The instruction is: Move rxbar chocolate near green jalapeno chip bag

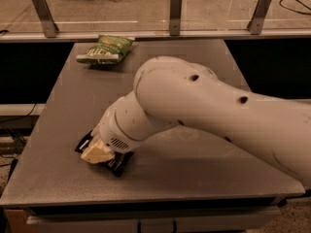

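The rxbar chocolate (114,165) is a flat black wrapper lying on the grey table (73,106) near its front left. Only its two ends show, at the left and lower right of the gripper. My gripper (97,153) is down on top of the bar, its pale fingers pressed against the wrapper, and the white wrist and arm cover most of it. The green jalapeno chip bag (105,49) lies at the back left of the table, far from the bar and the gripper.
A glass rail with metal posts (175,12) runs along the table's far edge. The front edge of the table (146,200) is close below the bar. My large white arm (218,110) spans the right half of the table.
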You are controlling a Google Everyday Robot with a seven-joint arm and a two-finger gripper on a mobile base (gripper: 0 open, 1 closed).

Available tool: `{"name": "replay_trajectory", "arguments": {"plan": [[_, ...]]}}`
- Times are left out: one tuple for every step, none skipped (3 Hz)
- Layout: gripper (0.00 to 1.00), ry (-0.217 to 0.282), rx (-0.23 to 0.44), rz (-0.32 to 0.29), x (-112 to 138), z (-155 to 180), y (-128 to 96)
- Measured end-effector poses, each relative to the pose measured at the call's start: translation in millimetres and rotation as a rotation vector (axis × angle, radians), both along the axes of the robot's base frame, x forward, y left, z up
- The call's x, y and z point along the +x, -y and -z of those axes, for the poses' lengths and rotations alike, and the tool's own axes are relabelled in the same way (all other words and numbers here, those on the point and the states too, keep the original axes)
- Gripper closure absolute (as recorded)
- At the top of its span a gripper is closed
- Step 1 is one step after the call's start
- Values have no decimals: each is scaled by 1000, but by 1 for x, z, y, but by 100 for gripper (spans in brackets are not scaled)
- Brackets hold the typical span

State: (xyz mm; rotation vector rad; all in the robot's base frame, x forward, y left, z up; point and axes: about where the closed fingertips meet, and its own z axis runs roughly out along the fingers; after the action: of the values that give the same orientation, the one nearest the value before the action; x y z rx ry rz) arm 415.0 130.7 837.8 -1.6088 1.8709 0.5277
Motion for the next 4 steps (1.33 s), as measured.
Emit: {"name": "replay_trajectory", "arguments": {"plan": [[100,56,-15,-19,9,-27,10],[100,156,-47,-21,25,-75,41],[100,156,-47,-21,25,-75,41],[100,189,-43,-27,30,-78,36]]}}
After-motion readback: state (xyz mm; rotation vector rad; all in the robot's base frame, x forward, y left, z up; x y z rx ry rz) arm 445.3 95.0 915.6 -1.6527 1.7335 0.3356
